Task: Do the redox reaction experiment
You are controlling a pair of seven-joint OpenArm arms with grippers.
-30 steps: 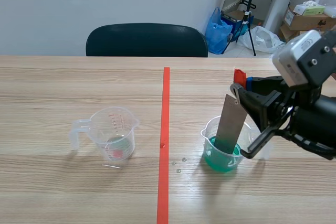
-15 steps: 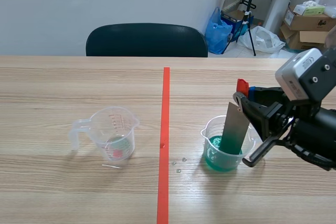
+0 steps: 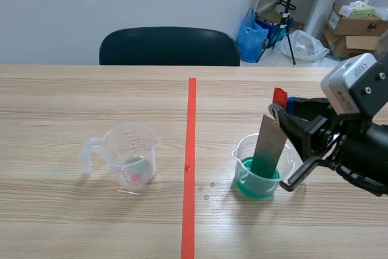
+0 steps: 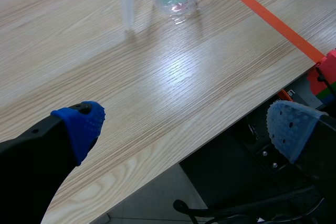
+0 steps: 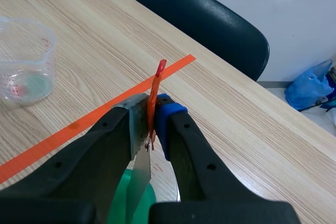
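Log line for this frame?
right end effector: shut on metal strip | lower end in beaker of green liquid | left end effector: open

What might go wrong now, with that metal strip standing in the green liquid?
The metal strip stands tilted in the small beaker; a sideways pull by the right gripper might tip the beaker and spill the green liquid. The gripper holds the strip only at its top end, so it may slip or swing. Lifting it out wet would likely add drips to the drops already on the table.
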